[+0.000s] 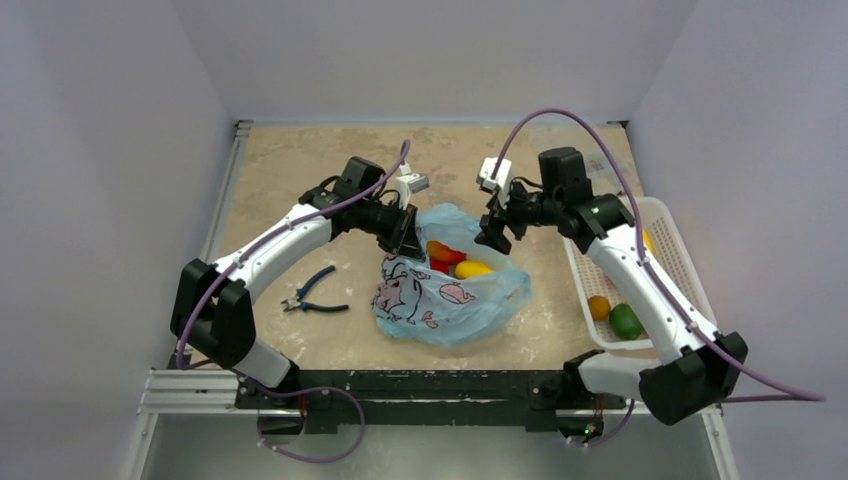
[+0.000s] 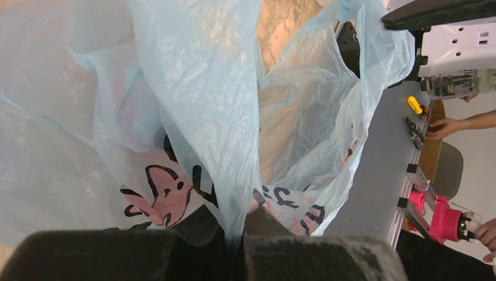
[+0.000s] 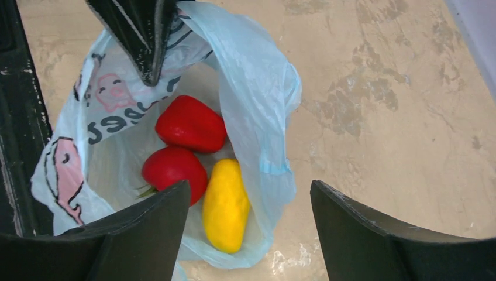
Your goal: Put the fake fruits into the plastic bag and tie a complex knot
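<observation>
From above, my left gripper [image 1: 405,238] sits at the far left rim of the bag [image 1: 450,300]. The bag lies crumpled on the table [image 1: 300,180] between my two arms, whale print up. Its mouth gapes on the far side, and in it I see a yellow fruit [image 1: 472,268] and red fruits [image 1: 445,258]. My right gripper [image 1: 494,232] hangs just over the far right rim of the bag. The basket [image 1: 682,262] stands beside my right arm, well apart from the bag, with an orange fruit [image 1: 598,306] and a green fruit [image 1: 626,321] at its near end. Blue-handled pliers [image 1: 312,293] lie to the left of the bag, near my left arm.

From my left wrist, my fingers [image 2: 146,257] are pressed together with a fold of the thin blue film pinched between them. The bag hangs away from the pinch in creased sheets, black and pink print showing through, and a bit of table shows through the gap at the top.

From my right wrist, my fingers [image 3: 374,234] are spread wide with nothing between them, above the bag's open mouth and the bare table beside it. The red fruits lie touching inside, a pointed one above a round one with a green stalk. The yellow fruit rests against the round one, close to the bag's rim. At the top, a dark finger of my left gripper grips the rim.
</observation>
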{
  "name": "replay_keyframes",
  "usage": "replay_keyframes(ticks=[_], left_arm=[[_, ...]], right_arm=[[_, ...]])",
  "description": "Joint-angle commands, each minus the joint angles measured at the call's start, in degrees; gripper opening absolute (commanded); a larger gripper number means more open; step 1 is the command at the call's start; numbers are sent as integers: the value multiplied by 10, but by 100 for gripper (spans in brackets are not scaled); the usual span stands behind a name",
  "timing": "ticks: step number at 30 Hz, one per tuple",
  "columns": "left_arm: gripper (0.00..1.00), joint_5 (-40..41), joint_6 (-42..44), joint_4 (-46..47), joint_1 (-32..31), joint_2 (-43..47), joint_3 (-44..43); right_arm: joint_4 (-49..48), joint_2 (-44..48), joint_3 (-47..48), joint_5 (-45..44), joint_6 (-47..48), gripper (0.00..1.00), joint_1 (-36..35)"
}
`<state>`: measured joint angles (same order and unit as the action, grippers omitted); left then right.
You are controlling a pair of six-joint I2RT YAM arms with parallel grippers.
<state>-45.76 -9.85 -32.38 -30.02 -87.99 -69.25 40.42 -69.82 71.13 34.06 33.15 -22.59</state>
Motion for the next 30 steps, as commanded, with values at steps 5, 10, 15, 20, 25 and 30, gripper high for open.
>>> replay_keyframes(ticks=[5, 10, 15, 20, 25, 30], left_arm=[[0, -20, 24, -14, 4, 7, -35], [0, -22, 28, -23, 4, 0, -43], [0, -23, 42, -39, 6, -14, -60], [0, -23, 74, -72, 10, -40, -107], [11, -30, 95, -96, 36, -68, -145], [26, -25, 133, -127, 64, -98, -201]], right_arm=[[-89, -63, 1, 26, -17, 77, -1], [-113, -101, -28, 40, 5, 69, -3], [-108, -106, -58, 53, 32, 52, -3], [-131, -98, -58, 71, -17, 0, -3], [-133, -58, -51, 94, -126, 0, -1], [-175, 23, -127, 127, -244, 0, 20]])
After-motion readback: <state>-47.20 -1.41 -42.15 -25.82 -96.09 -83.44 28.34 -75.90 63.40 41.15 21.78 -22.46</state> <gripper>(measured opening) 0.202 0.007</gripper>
